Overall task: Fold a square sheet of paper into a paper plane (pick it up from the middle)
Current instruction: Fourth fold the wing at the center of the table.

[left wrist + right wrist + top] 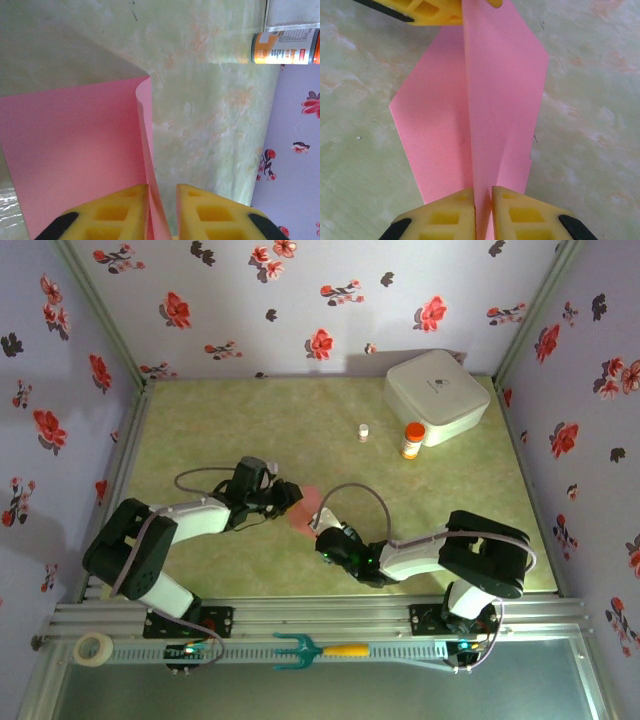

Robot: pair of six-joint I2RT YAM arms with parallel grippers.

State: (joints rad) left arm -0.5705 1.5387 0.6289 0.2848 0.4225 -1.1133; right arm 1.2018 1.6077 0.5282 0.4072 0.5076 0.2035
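The salmon-pink sheet of paper [305, 508] lies mid-table between both grippers, folded with a centre ridge standing up. My right gripper [322, 532] is at its near end. In the right wrist view the right gripper [482, 190] is slightly open around the ridge of the paper [505, 90]. My left gripper [290, 495] is at the far-left end. In the left wrist view the left gripper [162, 187] straddles a raised flap of the paper [75, 140]. The flap rests against one finger, with a gap to the other. The left gripper's yellow fingers [427, 12] show beyond the paper.
A white rounded box [436, 392] stands at the back right, with an orange-capped bottle [411, 440] and a small white vial [364, 432] in front of it. A teal fork [315, 650] and a tape roll [94, 647] lie on the front rail.
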